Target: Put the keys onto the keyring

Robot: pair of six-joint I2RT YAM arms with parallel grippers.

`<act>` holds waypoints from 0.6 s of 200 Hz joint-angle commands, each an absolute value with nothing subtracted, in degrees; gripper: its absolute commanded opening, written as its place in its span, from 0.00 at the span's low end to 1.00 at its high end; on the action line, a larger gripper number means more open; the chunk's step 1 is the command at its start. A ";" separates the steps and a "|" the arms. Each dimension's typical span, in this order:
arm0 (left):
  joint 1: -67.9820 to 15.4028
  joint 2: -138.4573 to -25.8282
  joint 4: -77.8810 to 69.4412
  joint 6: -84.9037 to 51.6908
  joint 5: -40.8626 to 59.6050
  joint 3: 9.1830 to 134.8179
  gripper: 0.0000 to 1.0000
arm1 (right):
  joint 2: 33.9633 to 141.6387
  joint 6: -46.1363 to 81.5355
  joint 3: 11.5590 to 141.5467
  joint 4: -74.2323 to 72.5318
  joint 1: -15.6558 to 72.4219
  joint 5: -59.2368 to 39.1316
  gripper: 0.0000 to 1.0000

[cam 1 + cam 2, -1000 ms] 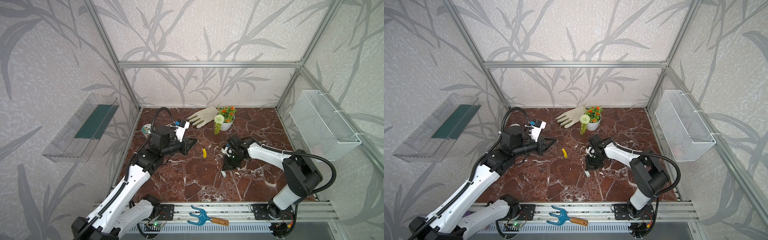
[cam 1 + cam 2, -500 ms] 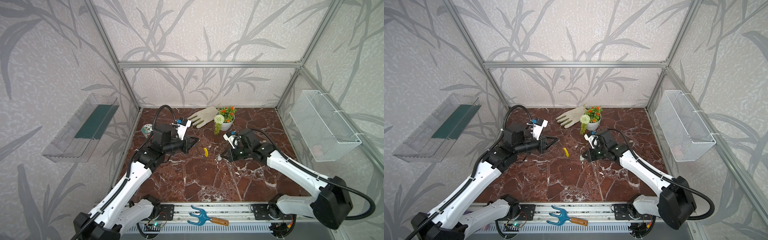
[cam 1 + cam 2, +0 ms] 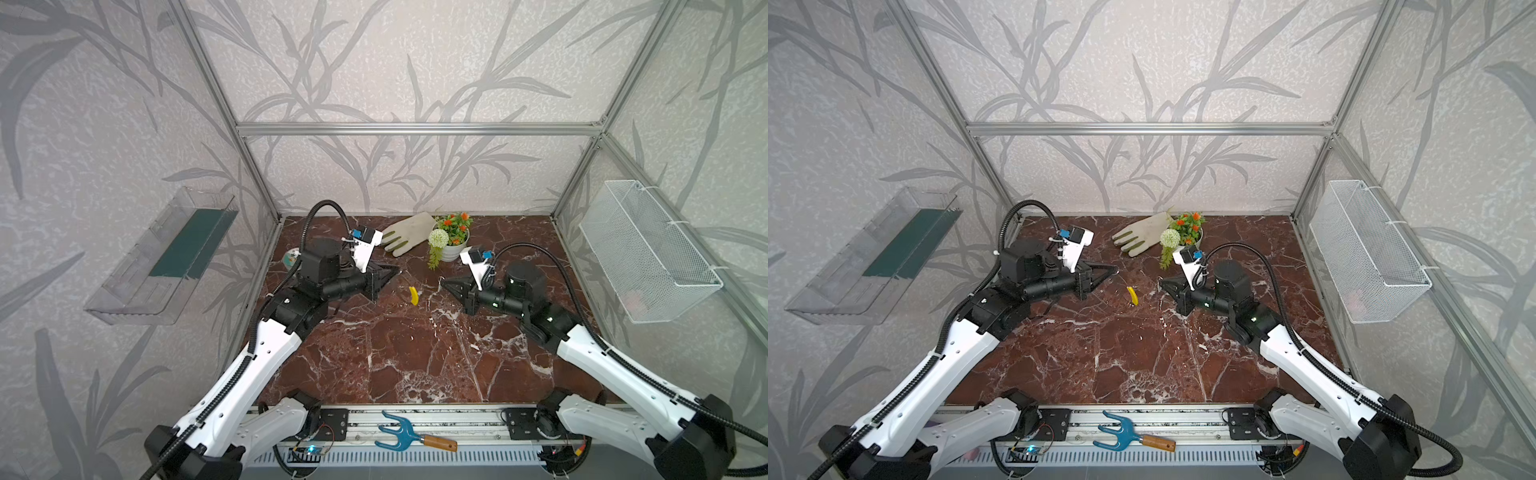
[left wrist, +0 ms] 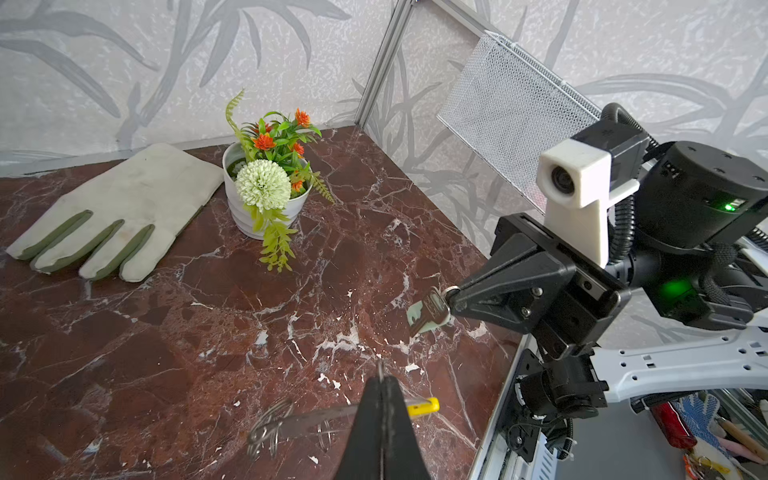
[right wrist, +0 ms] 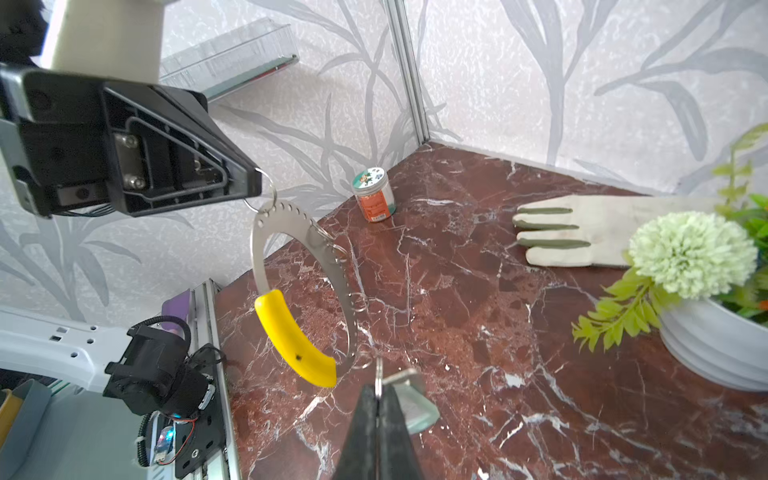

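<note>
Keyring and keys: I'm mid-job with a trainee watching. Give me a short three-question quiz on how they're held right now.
1. True or false: the right hand is shut on the small ring of the keys, which dangle below its tip.
2. Pick one. The keyring hangs from: A) the left hand; B) the right hand; C) neither hand.
3. Short answer: are the keys on the keyring yet?

Key
1. True.
2. A.
3. No. They hang apart, one from each hand.
</note>
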State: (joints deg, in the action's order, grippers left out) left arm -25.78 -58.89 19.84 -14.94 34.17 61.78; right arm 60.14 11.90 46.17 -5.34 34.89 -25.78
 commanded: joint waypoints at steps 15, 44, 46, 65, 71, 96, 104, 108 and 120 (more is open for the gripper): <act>-25.97 -59.06 20.51 -13.13 36.36 64.38 0.00 | 62.55 9.44 49.76 -13.10 35.40 -26.70 0.00; -26.01 -59.07 22.05 -11.07 37.56 65.47 0.00 | 64.78 4.33 52.64 -12.19 37.89 -25.80 0.00; -26.02 -59.07 22.06 -10.90 37.63 65.52 0.00 | 64.95 3.85 52.82 -12.10 38.06 -25.72 0.00; -26.10 -58.87 22.35 -9.96 37.88 65.74 0.00 | 65.82 0.79 53.85 -12.59 39.42 -25.87 0.00; -26.09 -58.74 22.36 -9.72 37.77 65.79 0.00 | 65.92 0.13 53.88 -13.37 39.75 -26.01 0.00; -26.10 -59.14 23.24 -9.17 37.60 66.67 0.00 | 67.14 0.24 55.14 -14.23 40.67 -25.34 0.00; -26.17 -59.31 23.54 -9.02 37.63 66.96 0.00 | 67.60 -0.16 55.77 -13.72 41.14 -25.28 0.00; -26.17 -59.41 23.63 -9.00 37.70 67.13 0.00 | 67.83 -0.67 56.01 -13.51 41.48 -24.92 0.00; -26.24 -59.52 23.81 -8.82 37.87 67.40 0.00 | 68.49 -3.08 56.74 -12.47 43.04 -23.07 0.00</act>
